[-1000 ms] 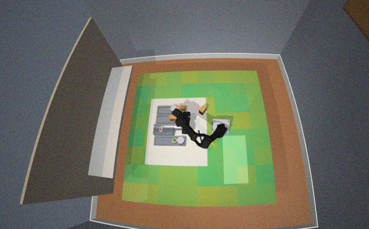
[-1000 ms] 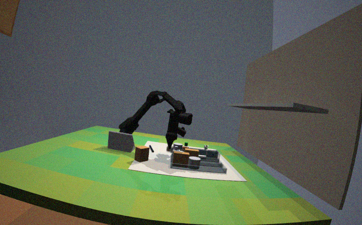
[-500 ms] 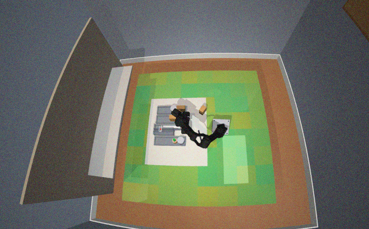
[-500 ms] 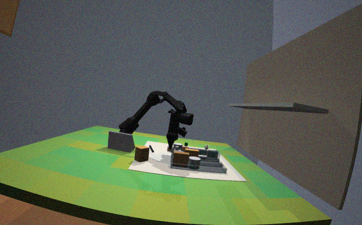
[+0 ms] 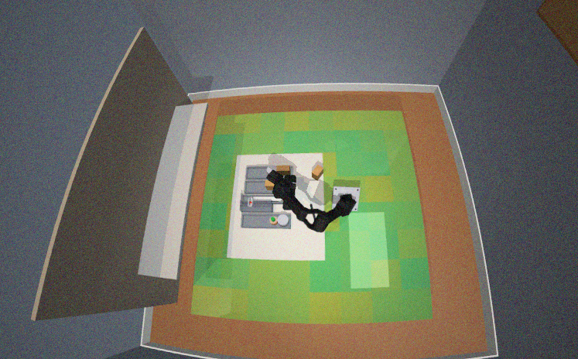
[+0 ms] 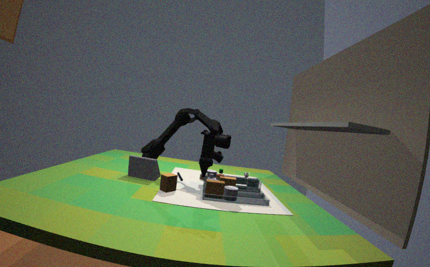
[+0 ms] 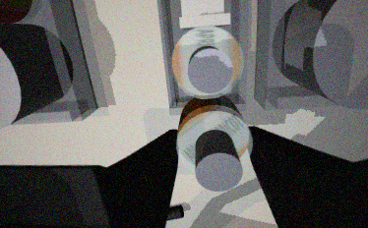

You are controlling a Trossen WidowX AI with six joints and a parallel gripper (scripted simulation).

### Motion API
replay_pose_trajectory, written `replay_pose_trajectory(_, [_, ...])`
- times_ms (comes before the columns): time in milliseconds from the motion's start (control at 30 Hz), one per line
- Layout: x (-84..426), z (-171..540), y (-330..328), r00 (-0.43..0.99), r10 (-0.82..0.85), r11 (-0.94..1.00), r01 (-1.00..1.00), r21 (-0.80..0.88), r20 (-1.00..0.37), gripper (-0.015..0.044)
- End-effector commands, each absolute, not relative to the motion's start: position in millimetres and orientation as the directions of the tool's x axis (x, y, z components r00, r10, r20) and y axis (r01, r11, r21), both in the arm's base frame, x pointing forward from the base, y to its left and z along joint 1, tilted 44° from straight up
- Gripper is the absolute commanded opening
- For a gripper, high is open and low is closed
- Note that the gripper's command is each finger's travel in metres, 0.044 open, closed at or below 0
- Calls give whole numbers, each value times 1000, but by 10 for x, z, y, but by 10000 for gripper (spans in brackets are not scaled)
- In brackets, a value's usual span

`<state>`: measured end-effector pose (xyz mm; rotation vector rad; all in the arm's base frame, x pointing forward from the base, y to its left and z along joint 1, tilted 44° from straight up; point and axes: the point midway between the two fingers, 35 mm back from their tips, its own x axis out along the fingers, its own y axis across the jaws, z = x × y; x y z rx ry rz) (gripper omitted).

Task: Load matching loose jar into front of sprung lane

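Just outside the front end of the sprung lane (image 5: 255, 206) (image 7: 165, 54), the black fingers (image 6: 204, 168) are pinching the loose jar (image 7: 190, 133), one finger on either side of it. Its clear top and narrow grey knob face the wrist camera, with an orange band showing around the side. Inside the lane is the matching jar (image 7: 208, 64), close behind the low front stop, with a pale pusher part (image 7: 205, 19) behind it. Seen from the wrist, the two jars line up one ahead of the other, the held one still to enter the lane; whether they touch is unclear. On the white mat (image 5: 277, 245) (image 6: 259, 209), the neighbouring trays carry brown boxes (image 5: 282, 169) (image 6: 214, 187) and grey round tins (image 5: 282, 220) (image 6: 231, 193), with a small green-topped item (image 5: 273, 220) beside one tin. Another brown box (image 5: 317, 171) (image 6: 168, 182) stands apart, nearer the arm base (image 5: 336, 205) (image 6: 141, 168). Above the green patchwork table (image 5: 291, 302) (image 6: 110, 215), the black arm (image 5: 299, 211) (image 6: 168, 132) arches forward, its wrist pointing downward.
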<state>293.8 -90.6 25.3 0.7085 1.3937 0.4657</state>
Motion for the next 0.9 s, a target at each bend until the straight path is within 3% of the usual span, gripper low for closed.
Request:
replay_pose_trajectory(0, [3037,285,-942,167,674,716,94,692,-720,0])
replay_pose_trajectory(867, [3134,308,-965,168,674,716,94,692,-720,0])
